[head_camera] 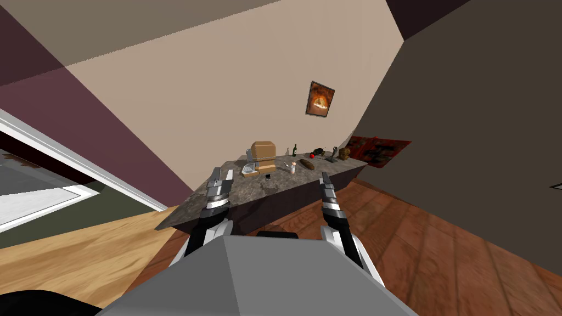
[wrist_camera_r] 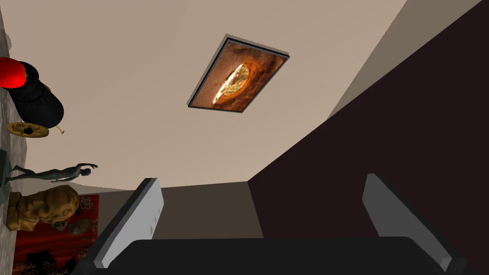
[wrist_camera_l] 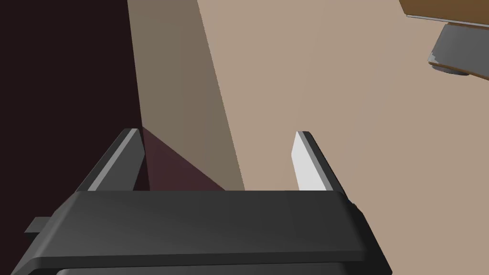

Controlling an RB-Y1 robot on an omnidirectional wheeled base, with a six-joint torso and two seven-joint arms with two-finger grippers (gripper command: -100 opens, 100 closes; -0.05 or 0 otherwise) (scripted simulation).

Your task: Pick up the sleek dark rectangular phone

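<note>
Phone [head_camera: 268, 176], seemingly, small, dark, on stone counter [head_camera: 274, 189], both jaws spread, empty

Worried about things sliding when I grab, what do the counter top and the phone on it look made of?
The counter top is mottled grey-brown with a dull finish, so it looks like stone. The phone is a dark flat slab, too small here to tell its material or sheen.

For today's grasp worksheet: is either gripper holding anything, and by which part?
Nothing is held: left gripper and right gripper are open; the phone lies on the table.
</note>
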